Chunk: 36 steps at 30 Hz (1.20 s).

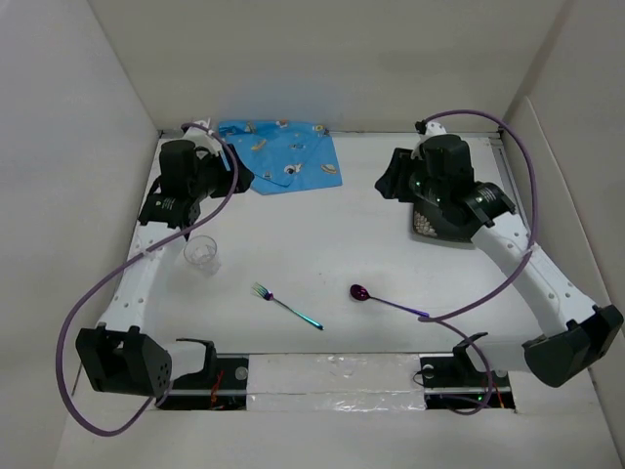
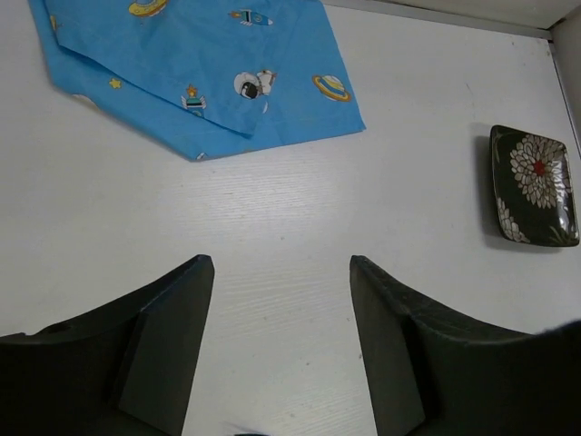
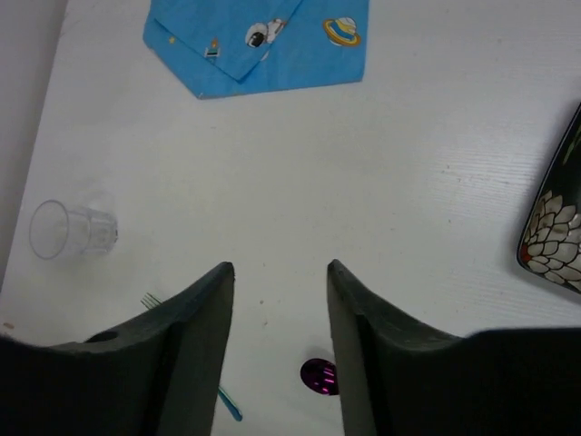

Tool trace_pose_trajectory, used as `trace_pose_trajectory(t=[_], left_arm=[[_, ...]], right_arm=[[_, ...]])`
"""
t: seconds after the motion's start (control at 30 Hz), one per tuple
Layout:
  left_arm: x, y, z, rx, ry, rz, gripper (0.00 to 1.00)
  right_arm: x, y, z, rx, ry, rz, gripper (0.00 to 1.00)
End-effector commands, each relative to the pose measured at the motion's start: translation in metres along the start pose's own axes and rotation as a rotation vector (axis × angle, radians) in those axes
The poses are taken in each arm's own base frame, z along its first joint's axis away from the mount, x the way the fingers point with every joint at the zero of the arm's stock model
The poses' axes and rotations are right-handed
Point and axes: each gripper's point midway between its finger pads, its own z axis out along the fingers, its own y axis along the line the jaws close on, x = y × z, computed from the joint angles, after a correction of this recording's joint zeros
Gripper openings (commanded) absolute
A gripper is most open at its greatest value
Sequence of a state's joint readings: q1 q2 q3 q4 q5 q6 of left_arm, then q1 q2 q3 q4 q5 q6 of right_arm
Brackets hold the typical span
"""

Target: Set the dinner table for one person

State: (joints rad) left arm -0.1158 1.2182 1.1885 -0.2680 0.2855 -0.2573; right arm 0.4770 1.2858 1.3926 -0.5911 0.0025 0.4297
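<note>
The dinner table [image 1: 322,244], a matte white top walled in white, fills the overhead view, and both arms reach across it from the near edge.

At its far side, left of centre, lies a blue space-print placemat [image 1: 288,156] with one corner folded over itself. Its left edge is hidden behind the left gripper [image 2: 280,272], and the left wrist view cuts off its top. That gripper hovers over bare table just short of the cloth, its fingers [image 2: 177,318] spread wide with nothing between them.

The right gripper [image 3: 280,271] also hangs above bare tabletop, fingers apart and empty. From overhead the right arm covers nearly all of a dark rectangular floral plate [image 2: 536,186]; only a patterned corner shows. The right wrist view clips it at the frame edge, while the left wrist view shows it whole on the table.

A clear glass [image 1: 202,254] stands upright near the left arm, faint against the white. Toward the near edge lie an iridescent fork [image 1: 286,306] and a purple spoon [image 1: 386,301], apart from each other. In the right wrist view the fingers hide most of the fork and the spoon's handle.
</note>
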Motion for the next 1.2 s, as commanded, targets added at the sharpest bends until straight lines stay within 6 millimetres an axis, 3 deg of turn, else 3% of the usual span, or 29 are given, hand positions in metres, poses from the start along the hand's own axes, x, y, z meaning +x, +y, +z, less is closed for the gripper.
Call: trace_pose_trajectory(t=[0.0, 0.03, 0.07, 0.13, 0.17, 0.23, 0.27, 0.3, 0.37, 0.4, 0.47, 0.5, 0.53, 0.57, 0.6, 0.63, 0.67, 0.7, 0.73, 0.77, 0.8, 0.83, 0.87, 0.97, 1.0, 1.03, 1.17], left_arm=[[-0.032, -0.014, 0.0, 0.055, -0.086, 0.035, 0.59], [-0.034, -0.013, 0.003, 0.05, -0.089, 0.032, 0.59], [-0.039, -0.015, 0.004, 0.058, -0.095, 0.036, 0.59], [-0.031, -0.016, 0.02, 0.092, -0.049, 0.042, 0.43], [-0.036, -0.017, 0.024, 0.094, -0.049, 0.043, 0.34], [-0.027, -0.011, 0.044, 0.073, -0.001, 0.047, 0.05], [-0.033, -0.015, 0.047, 0.075, -0.001, 0.057, 0.0], [-0.024, -0.015, 0.06, 0.052, 0.027, 0.07, 0.0], [-0.03, -0.023, 0.066, 0.015, 0.019, 0.13, 0.0], [-0.024, -0.016, 0.079, -0.049, 0.036, 0.151, 0.0], [-0.024, -0.03, 0.089, -0.071, 0.053, 0.197, 0.0], [-0.012, -0.023, 0.105, -0.09, 0.1, 0.188, 0.03], [-0.007, -0.021, 0.111, -0.092, 0.123, 0.177, 0.13], [-0.007, -0.022, 0.116, -0.086, 0.124, 0.174, 0.25], [0.008, -0.015, 0.129, -0.1, 0.168, 0.168, 0.35], [0.012, -0.011, 0.136, -0.112, 0.181, 0.166, 0.37], [0.014, -0.009, 0.141, -0.122, 0.196, 0.164, 0.39], [0.03, -0.003, 0.155, -0.131, 0.244, 0.158, 0.41], [0.035, -0.002, 0.161, -0.125, 0.263, 0.15, 0.41], [0.042, 0.0, 0.171, -0.125, 0.279, 0.138, 0.41], [0.046, 0.001, 0.175, -0.125, 0.287, 0.128, 0.41], [0.049, 0.002, 0.179, -0.129, 0.287, 0.113, 0.41], [0.051, 0.004, 0.185, -0.133, 0.286, 0.107, 0.41], [0.054, 0.008, 0.196, -0.152, 0.289, 0.092, 0.41], [0.054, 0.008, 0.197, -0.154, 0.291, 0.089, 0.42], [0.055, 0.009, 0.2, -0.157, 0.29, 0.085, 0.41], [0.053, 0.015, 0.207, -0.186, 0.275, 0.09, 0.42]], right_arm=[[-0.031, 0.008, -0.006, -0.038, -0.092, -0.001, 0.47], [-0.031, 0.008, -0.005, -0.038, -0.093, -0.004, 0.39], [-0.031, 0.003, -0.003, -0.027, -0.092, 0.003, 0.19], [-0.029, 0.0, 0.001, -0.031, -0.082, 0.009, 0.02], [-0.028, -0.003, 0.004, -0.026, -0.078, 0.013, 0.0], [-0.022, -0.005, 0.013, -0.026, -0.061, 0.015, 0.0], [-0.021, -0.006, 0.017, -0.025, -0.061, 0.022, 0.0], [-0.018, -0.012, 0.028, -0.009, -0.046, 0.035, 0.0], [-0.016, -0.017, 0.044, -0.001, -0.036, 0.051, 0.0], [-0.005, -0.022, 0.064, 0.02, 0.01, 0.061, 0.0], [-0.007, -0.024, 0.083, 0.034, 0.025, 0.07, 0.0], [-0.008, -0.03, 0.094, 0.072, 0.022, 0.08, 0.0], [0.002, -0.041, 0.116, 0.101, 0.057, 0.103, 0.0], [0.003, -0.05, 0.127, 0.146, 0.053, 0.115, 0.14], [0.008, -0.063, 0.151, 0.187, 0.071, 0.128, 0.36], [0.013, -0.066, 0.163, 0.196, 0.091, 0.13, 0.36], [0.019, -0.07, 0.175, 0.213, 0.113, 0.131, 0.51], [0.007, -0.068, 0.185, 0.219, 0.098, 0.131, 0.55], [0.018, -0.074, 0.194, 0.246, 0.145, 0.137, 0.57], [0.045, -0.089, 0.217, 0.291, 0.221, 0.135, 0.58], [0.049, -0.089, 0.225, 0.29, 0.247, 0.138, 0.58], [0.039, -0.084, 0.233, 0.283, 0.235, 0.148, 0.58], [0.052, -0.091, 0.249, 0.295, 0.259, 0.153, 0.59], [0.048, -0.09, 0.271, 0.29, 0.24, 0.185, 0.59], [0.063, -0.094, 0.283, 0.296, 0.276, 0.196, 0.59], [0.058, -0.09, 0.287, 0.287, 0.27, 0.219, 0.59], [0.076, -0.086, 0.314, 0.25, 0.306, 0.284, 0.59]])
